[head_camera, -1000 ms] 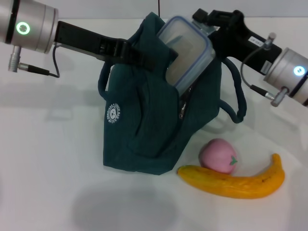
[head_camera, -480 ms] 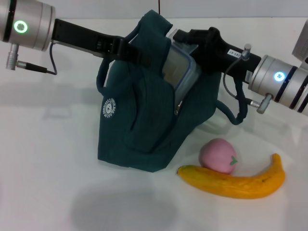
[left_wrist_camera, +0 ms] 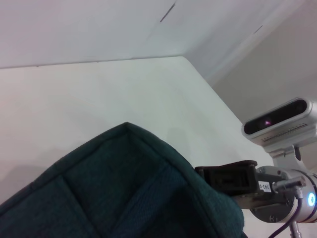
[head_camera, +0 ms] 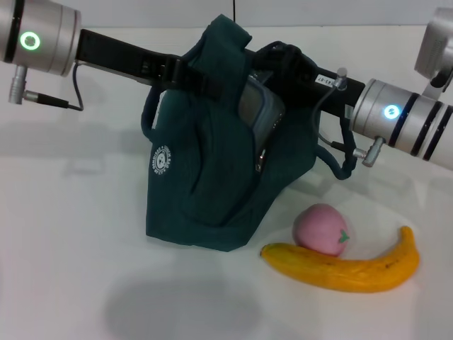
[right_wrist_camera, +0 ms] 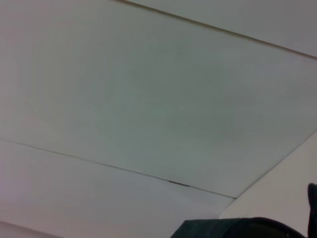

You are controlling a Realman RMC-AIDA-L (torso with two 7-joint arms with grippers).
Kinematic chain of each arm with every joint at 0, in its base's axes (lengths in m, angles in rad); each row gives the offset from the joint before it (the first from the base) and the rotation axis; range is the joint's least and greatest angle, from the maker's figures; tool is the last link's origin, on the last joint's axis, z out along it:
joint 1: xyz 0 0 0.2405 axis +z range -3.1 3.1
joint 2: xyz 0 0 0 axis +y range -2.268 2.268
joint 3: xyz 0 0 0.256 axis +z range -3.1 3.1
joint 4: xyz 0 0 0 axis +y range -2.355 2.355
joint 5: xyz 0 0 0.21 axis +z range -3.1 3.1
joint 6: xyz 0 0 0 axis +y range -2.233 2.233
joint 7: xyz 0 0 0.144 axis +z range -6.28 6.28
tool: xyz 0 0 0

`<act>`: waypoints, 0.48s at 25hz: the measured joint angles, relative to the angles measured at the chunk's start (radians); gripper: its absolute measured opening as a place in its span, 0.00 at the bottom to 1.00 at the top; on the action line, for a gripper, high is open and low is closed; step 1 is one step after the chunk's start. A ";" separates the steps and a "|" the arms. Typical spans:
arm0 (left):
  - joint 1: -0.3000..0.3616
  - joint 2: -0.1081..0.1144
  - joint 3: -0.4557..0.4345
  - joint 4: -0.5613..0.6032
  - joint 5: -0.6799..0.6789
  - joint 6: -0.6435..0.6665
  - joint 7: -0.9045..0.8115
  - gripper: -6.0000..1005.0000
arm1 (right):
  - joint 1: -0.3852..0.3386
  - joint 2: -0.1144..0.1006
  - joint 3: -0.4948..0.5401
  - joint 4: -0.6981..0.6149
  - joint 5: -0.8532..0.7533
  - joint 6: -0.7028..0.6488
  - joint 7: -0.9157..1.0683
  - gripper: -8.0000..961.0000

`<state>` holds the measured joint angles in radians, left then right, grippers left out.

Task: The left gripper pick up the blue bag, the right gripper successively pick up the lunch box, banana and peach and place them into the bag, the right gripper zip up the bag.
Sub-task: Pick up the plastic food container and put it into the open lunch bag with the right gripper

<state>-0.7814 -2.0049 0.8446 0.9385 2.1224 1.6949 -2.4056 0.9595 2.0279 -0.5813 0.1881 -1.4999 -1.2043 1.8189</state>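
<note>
**Loading the lunch box, fruit to follow**

Holding the blue bag [head_camera: 212, 163] up by its top edge, the left gripper [head_camera: 195, 76] is clamped on the fabric. The lunch box [head_camera: 258, 110] sits mostly inside the opening, with the right gripper [head_camera: 279, 60] at its upper end; whether its fingers grip cannot be told. The peach [head_camera: 323, 229] and banana [head_camera: 343, 268] lie touching on the white table [head_camera: 71, 248] beside the bag, unpacked; zipping remains.
</note>
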 joint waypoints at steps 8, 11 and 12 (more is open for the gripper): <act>0.005 0.003 -0.001 0.000 0.000 0.000 0.000 0.05 | -0.007 0.000 0.000 -0.024 0.002 -0.003 -0.071 0.16; 0.005 0.003 -0.001 0.000 0.001 0.000 0.000 0.05 | -0.015 0.000 0.000 -0.038 0.003 -0.006 -0.102 0.19; 0.005 0.003 -0.002 0.000 0.001 0.000 0.000 0.05 | -0.026 0.000 0.000 -0.048 0.003 -0.006 -0.105 0.21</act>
<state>-0.7761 -2.0017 0.8428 0.9388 2.1235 1.6951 -2.4053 0.9332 2.0280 -0.5814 0.1396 -1.4965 -1.2104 1.7138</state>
